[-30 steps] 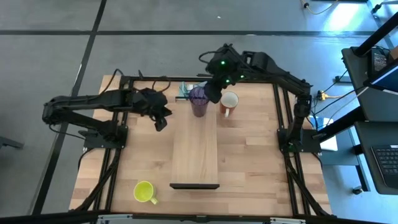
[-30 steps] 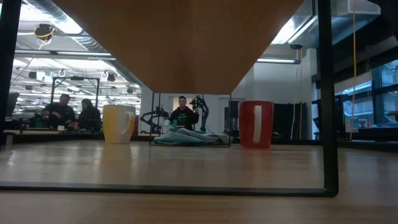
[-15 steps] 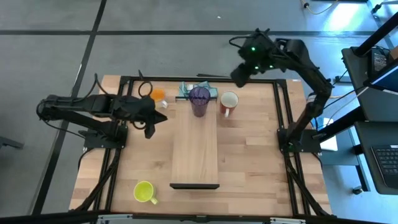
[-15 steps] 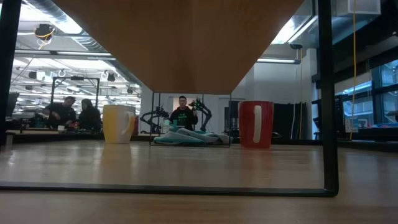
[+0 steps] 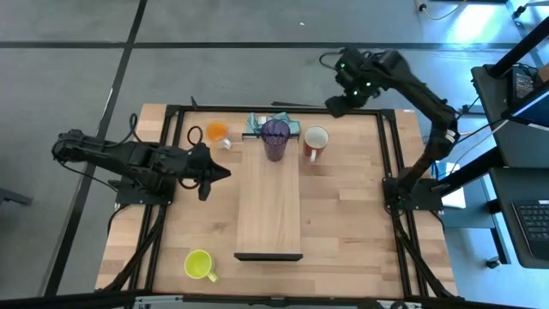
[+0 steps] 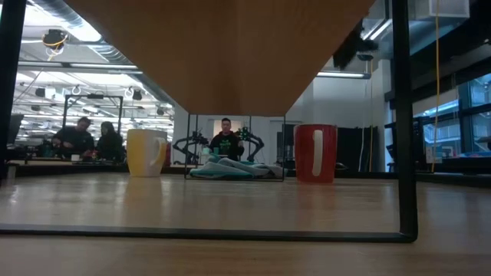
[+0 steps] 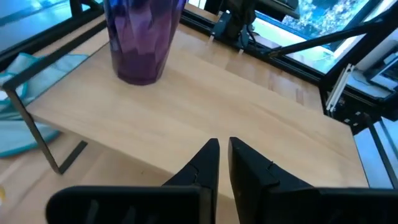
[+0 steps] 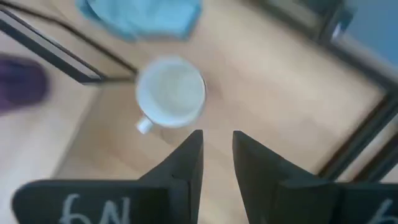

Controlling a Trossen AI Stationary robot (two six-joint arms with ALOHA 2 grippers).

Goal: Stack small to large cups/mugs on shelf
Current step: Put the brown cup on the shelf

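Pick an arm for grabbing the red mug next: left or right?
Right, probably. The right gripper hangs above the table's far edge close to the red mug, which shows left of centre in its wrist view. The left gripper sits across the shelf, empty, nearer the orange mug.

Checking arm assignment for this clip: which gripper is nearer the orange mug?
Left. The left gripper sits just below the orange mug in the high view; the right gripper is across the table, beyond the purple tumbler.

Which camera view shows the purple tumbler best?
The left wrist view: the purple tumbler stands close and upright on the shelf. The high view shows it small, from above. The right wrist view catches only a blurred purple edge. The low view does not show it.
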